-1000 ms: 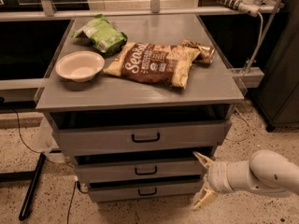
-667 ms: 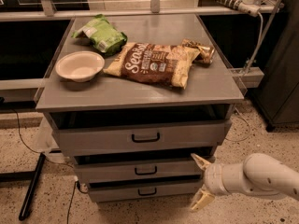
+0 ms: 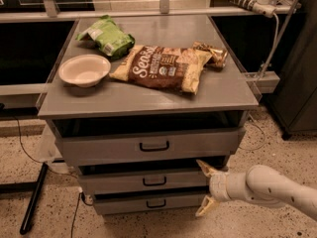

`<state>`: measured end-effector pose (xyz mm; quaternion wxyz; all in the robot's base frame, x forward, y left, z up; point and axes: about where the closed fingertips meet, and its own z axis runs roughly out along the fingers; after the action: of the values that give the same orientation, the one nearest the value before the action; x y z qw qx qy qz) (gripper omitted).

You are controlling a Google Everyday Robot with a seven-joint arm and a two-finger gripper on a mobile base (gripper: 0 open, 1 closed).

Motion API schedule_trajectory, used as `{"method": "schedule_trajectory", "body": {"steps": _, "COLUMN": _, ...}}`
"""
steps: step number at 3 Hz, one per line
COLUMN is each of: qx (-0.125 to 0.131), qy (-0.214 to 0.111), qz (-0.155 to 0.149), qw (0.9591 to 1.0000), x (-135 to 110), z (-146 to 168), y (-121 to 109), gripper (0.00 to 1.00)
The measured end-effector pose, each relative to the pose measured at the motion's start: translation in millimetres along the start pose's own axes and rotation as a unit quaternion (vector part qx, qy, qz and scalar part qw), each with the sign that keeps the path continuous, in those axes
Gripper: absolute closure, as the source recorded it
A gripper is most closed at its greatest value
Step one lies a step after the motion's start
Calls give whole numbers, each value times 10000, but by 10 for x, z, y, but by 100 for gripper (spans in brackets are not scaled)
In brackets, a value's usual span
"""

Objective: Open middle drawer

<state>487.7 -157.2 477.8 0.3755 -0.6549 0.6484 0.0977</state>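
The grey cabinet has three stacked drawers. The middle drawer (image 3: 119, 182) is the medium-height front with a small black bar handle (image 3: 154, 181), between the taller top drawer (image 3: 99, 148) and the narrower bottom drawer (image 3: 119, 205). Its front sits slightly behind the top drawer's front. My gripper (image 3: 203, 188) is at the right end of the middle drawer, low near the floor. It is open and empty, with one tan fingertip (image 3: 204, 166) up near the drawer's top right corner and the other (image 3: 203, 209) down beside the bottom drawer. It is well right of the handle.
On the cabinet top (image 3: 148, 98) lie a white bowl (image 3: 84, 69), a green bag (image 3: 106, 36), a brown chip bag (image 3: 161, 67) and a small snack pack (image 3: 210, 53). A black pole (image 3: 32, 200) lies on the speckled floor at left. A dark cabinet (image 3: 297, 83) stands at right.
My gripper and arm have shifted a little to the left, closer to the right end of the drawers. The drawers and the things on top have not moved.
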Motion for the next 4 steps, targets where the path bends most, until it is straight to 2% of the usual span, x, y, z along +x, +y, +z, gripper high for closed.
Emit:
{"method": "schedule_trajectory", "body": {"steps": 1, "qx": 31, "qy": -179, "qz": -256, "qw": 9995, "x": 103, "z": 154, "y": -105, "gripper": 0}}
{"method": "schedule_trajectory", "body": {"steps": 3, "qx": -112, "qy": -906, "qz": -194, "qw": 9956, "x": 196, "z": 373, "y": -358, "gripper": 0}}
{"method": "schedule_trajectory", "body": {"steps": 4, "qx": -215, "qy": -1132, "qz": -165, "qw": 9932, "x": 179, "z": 491, "y": -452, "gripper": 0}}
